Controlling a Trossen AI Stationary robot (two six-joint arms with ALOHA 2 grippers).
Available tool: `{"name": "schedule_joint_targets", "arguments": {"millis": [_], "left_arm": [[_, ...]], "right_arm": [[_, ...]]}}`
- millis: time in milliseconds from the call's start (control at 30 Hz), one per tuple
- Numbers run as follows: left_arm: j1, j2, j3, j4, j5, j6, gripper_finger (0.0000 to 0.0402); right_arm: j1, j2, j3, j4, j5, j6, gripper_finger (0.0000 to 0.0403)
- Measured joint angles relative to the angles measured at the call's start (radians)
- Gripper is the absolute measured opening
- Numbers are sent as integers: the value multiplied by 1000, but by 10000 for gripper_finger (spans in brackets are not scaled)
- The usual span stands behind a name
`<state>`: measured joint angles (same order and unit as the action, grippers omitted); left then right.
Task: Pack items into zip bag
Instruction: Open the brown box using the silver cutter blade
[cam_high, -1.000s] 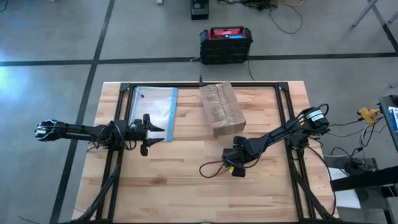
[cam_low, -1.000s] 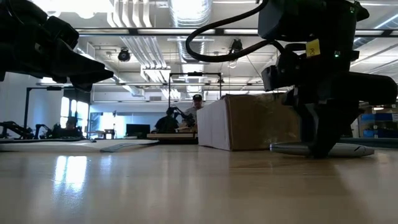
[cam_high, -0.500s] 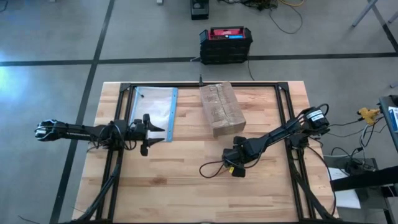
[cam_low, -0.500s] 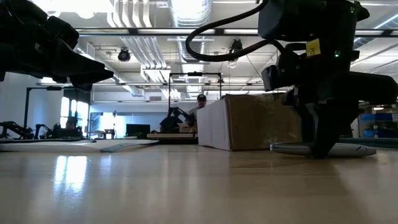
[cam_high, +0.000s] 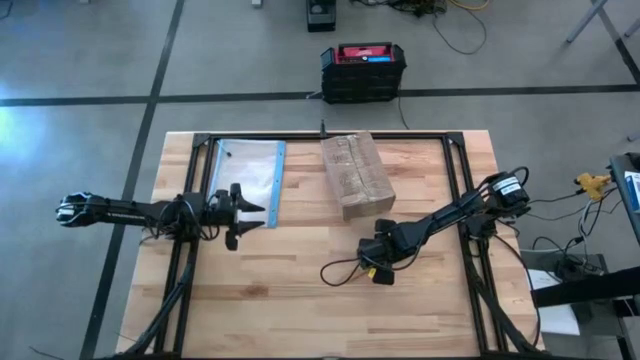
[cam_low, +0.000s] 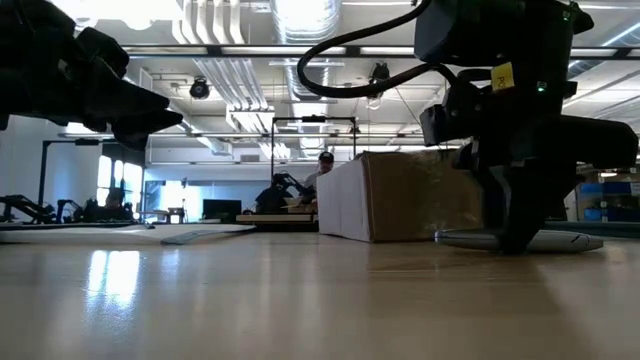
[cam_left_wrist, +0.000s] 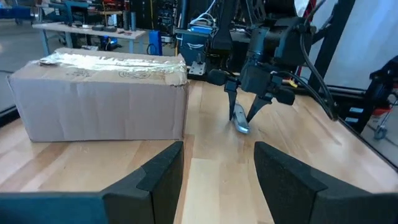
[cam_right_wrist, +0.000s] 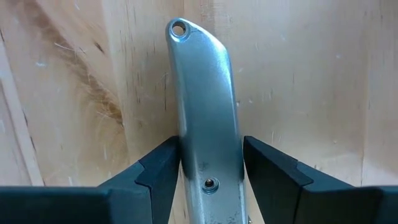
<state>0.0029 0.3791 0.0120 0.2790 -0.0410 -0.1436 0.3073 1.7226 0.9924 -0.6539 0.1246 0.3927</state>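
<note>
The zip bag (cam_high: 247, 178) lies flat at the table's far left, its blue strip (cam_high: 279, 185) along the side toward the cardboard box (cam_high: 356, 175). The items do not show in any view. My left gripper (cam_high: 246, 213) hovers level at the bag's near end, open, with nothing between its fingers (cam_left_wrist: 163, 174). A slim grey metal tool (cam_right_wrist: 205, 106) lies on the table just near of the box. My right gripper (cam_high: 378, 262) points steeply down over it and is shut on it. My right gripper pinches the grey tool's two long sides (cam_right_wrist: 186, 163) between its two fingers, partway along its length. The fingers come from above, slanting slightly, and lie across the tool. The tool rests flat on the table (cam_low: 560, 241), its end with the hole (cam_right_wrist: 179, 27) pointing away from the gripper.
The cardboard box (cam_left_wrist: 99, 93) stands at the far middle, close beside the right gripper. A black frame rail (cam_high: 330, 136) runs along the far edge and down both sides. The near half of the wooden table (cam_high: 290, 310) is bare. A person (cam_low: 322, 172) sits far behind the table.
My left gripper has rolled slightly about the line it points along, staying in place. The right gripper and the tool have kept still.
</note>
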Motion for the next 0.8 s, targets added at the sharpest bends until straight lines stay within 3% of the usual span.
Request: {"name": "schedule_joint_targets", "arguments": {"millis": [467,800], "left_arm": [[1,7,0,150,-87,-111,181],[-1,192,0,204,-107,-193,181]], "right_arm": [[0,0,0,9,0,0,143],[0,0,0,13,0,0,158]]}}
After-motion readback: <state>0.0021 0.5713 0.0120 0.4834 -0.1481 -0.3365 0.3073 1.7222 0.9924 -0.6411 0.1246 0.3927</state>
